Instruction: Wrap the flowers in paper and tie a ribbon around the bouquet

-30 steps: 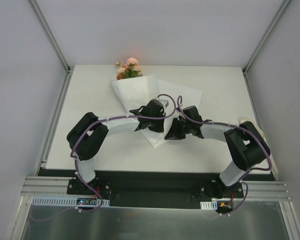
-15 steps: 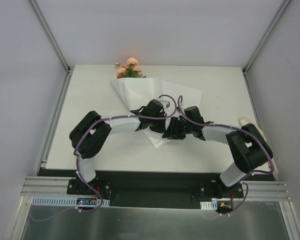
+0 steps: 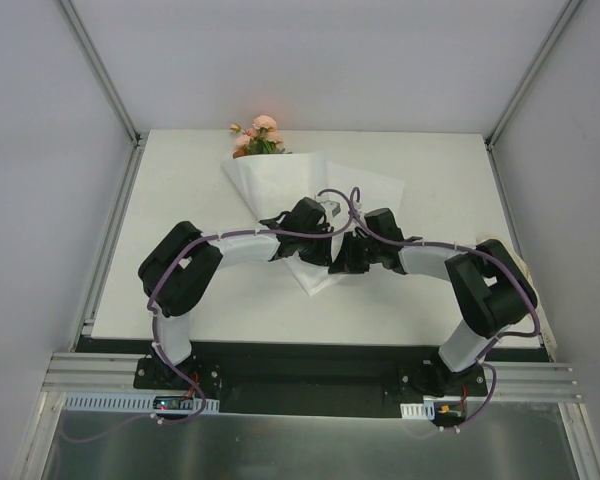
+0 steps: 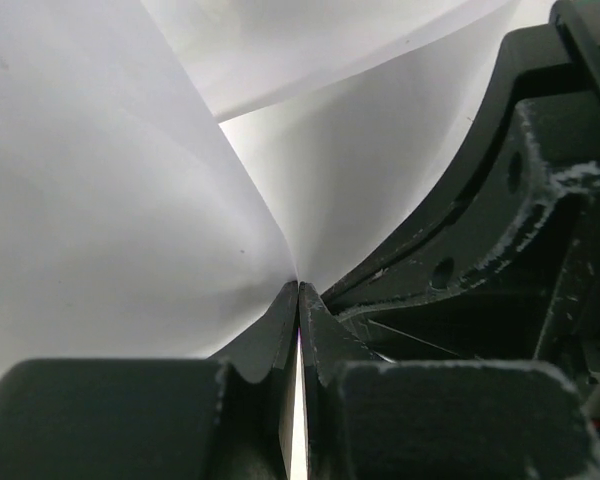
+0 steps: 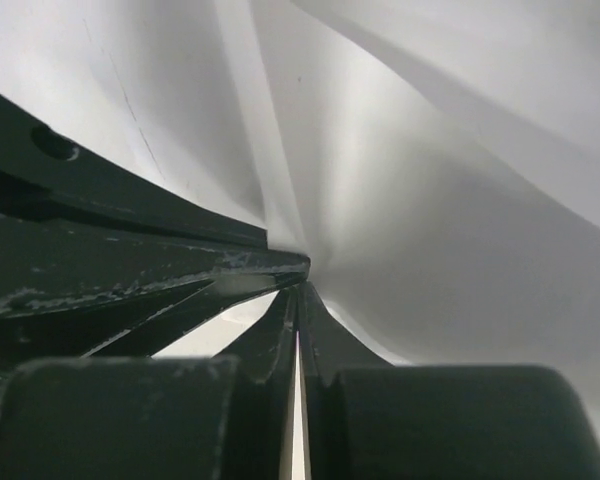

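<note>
The left gripper (image 4: 298, 285) has its jaws pressed together on a fold of the paper (image 4: 110, 200), the sheet drawing to a sharp crease right at the tips. The right gripper (image 5: 298, 290) is likewise closed and appears to pinch the paper (image 5: 430, 200) just beside the other gripper's black finger. Both meet near the middle of the bench (image 3: 180, 200), at the narrow part of the half-formed cone. From there the paper (image 3: 270, 185) widens toward the far edge, left of centre, where the flowers (image 3: 257, 135) poke out over that edge.

The likely risks come from two tight pinches so close together on thin sheet. If the arms pull apart or twist unevenly, the paper could tear at the crease. If either one lets go, the loose right flap could spring open and the cone unroll. A drag toward the near edge could also slide the paper off the stems, leaving the blooms behind. The fingers could knock against each other too.

No brand, label or readable writing shows in any view.
</note>
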Motion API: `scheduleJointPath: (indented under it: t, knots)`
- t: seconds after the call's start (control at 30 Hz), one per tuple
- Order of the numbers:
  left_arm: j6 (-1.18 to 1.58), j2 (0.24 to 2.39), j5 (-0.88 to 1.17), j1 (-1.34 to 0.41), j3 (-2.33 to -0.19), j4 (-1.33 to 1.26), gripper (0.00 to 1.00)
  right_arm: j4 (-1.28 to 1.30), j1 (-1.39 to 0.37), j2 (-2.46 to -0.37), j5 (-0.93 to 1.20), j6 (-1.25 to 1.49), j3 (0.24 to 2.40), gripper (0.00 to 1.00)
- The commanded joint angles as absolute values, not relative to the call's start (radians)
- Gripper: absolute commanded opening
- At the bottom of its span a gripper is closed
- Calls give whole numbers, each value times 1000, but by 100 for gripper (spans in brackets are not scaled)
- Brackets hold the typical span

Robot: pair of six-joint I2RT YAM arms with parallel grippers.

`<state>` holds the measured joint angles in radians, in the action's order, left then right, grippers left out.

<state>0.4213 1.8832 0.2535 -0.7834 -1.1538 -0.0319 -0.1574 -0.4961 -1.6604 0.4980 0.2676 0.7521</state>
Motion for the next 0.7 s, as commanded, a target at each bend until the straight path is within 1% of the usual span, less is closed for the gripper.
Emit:
scheduleJointPath:
  t: [0.0,0.03,0.1,0.13,0.17,0.2,0.27,0.3,0.37,0.4,0.5,0.53,0.67]
  knots:
    - [396,1873,334,-766,-1157,-55,0,-155,-494,-1687,430,267,767,1]
    - [399,1861,347,-756,-1154,-54,0,-156,-494,-1683,413,275,750,1]
    - [419,1841,405,-714,-1141,-52,12,-155,-492,-1683,378,291,741,1]
    - [431,1809,422,-695,-1123,-51,22,-152,-492,-1684,368,299,736,1]
    - [474,1787,451,-669,-1106,-78,35,-150,-492,-1686,362,304,735,1]
    - [492,1763,481,-649,-1085,-101,40,-149,-492,-1686,354,316,732,1]
    - [517,1686,497,-592,-1034,-126,54,-150,-492,-1690,353,322,727,1]
    - [520,1657,502,-575,-1019,-147,56,-152,-492,-1692,351,325,726,1]
    - [540,1586,505,-522,-973,-173,56,-152,-494,-1690,351,330,726,1]
    - [554,1568,508,-499,-951,-198,52,-153,-494,-1690,351,331,724,1]
    - [658,1546,549,-413,-858,-366,36,-155,-494,-1689,354,337,727,1]
    - [685,1575,566,-397,-833,-447,24,-155,-492,-1689,356,336,729,1]
    - [823,1705,653,-347,-827,-661,10,-155,-494,-1687,364,334,733,1]
